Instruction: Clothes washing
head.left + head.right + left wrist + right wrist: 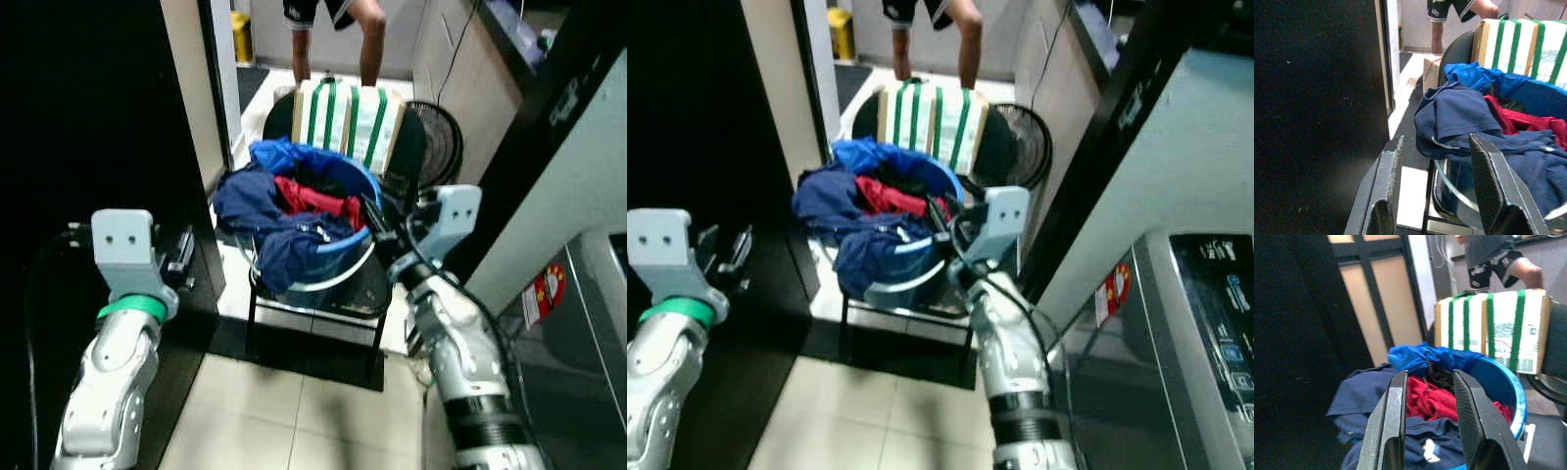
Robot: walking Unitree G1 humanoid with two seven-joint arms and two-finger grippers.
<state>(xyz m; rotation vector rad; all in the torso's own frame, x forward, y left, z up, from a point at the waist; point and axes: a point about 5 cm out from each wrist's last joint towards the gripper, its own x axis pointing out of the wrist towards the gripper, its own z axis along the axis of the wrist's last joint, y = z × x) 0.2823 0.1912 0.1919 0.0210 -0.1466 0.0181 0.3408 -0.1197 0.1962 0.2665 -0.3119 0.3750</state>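
You are looking at a black chair that carries a blue laundry basin heaped with clothes. Propped against the chair back, beyond the basin from both sets of jaws, stands a cardboard box with green straps, and past that a person's legs show on the light floor. At your right stands a grey washing machine. A navy garment spills over the basin's near rim, just ahead of the left gripper, whose jaws are released and spread wide with nothing between them, short of the basin's edge. A bright blue garment and a red garment lie farther in, straight ahead of the right gripper; its jaws stand parted over the basin's near rim and hold nothing.
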